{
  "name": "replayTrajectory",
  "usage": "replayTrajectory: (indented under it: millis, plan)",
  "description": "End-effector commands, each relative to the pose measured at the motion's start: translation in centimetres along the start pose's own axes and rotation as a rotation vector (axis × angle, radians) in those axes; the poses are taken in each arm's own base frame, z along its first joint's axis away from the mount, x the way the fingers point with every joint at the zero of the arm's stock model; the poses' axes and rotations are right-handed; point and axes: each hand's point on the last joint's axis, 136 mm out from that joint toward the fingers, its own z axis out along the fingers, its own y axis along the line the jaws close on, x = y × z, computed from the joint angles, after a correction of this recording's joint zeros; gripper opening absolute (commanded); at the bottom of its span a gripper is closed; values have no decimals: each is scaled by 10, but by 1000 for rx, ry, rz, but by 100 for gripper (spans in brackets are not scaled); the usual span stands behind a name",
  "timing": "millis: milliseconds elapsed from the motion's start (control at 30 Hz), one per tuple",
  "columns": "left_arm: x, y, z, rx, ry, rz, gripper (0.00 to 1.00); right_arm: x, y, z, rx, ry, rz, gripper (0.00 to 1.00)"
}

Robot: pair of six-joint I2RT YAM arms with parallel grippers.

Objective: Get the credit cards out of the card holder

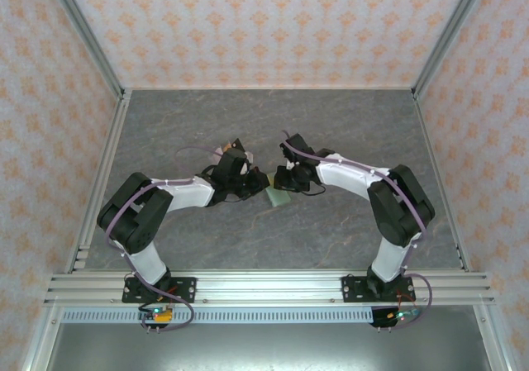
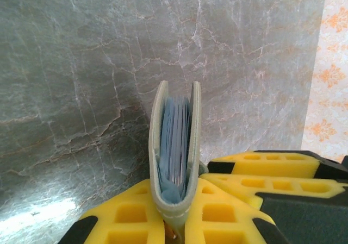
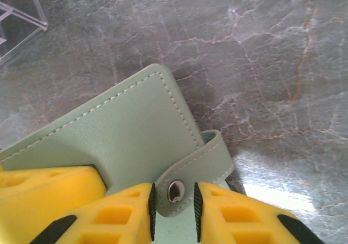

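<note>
Two hands share card holder [image 1: 278,196], midway between tabletop [image 1: 248,123] side edges; left hand [image 2: 174,222] clamps spine; right hand [image 3: 174,203] sits part open at snap tab [image 3: 205,156]; peel tab outward slowly, left firm, so panels spread.

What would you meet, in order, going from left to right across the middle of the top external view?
Left wall → left arm → card holder → right arm → right wall.
</note>
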Motion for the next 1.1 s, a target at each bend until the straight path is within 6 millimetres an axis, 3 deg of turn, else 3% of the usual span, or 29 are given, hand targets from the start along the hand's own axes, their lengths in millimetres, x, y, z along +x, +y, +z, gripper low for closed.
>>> replayTrajectory:
  millis: [0, 533, 800, 1067]
  plan:
    - [-4, -14, -11, 2, -19, 52, 0, -8, -42, -4, 205, -57, 36, 24]
    - [-2, -7, -8, -19, -12, 40, 0, -10, -54, -4, 287, -65, 65, 20]
    - [-1, -11, -7, -6, -8, 47, 0, 1, -10, 6, 38, 28, 17, 20]
    - [-1, -8, -8, -14, -8, 46, 0, -7, -2, -12, 6, -35, 18, 29]
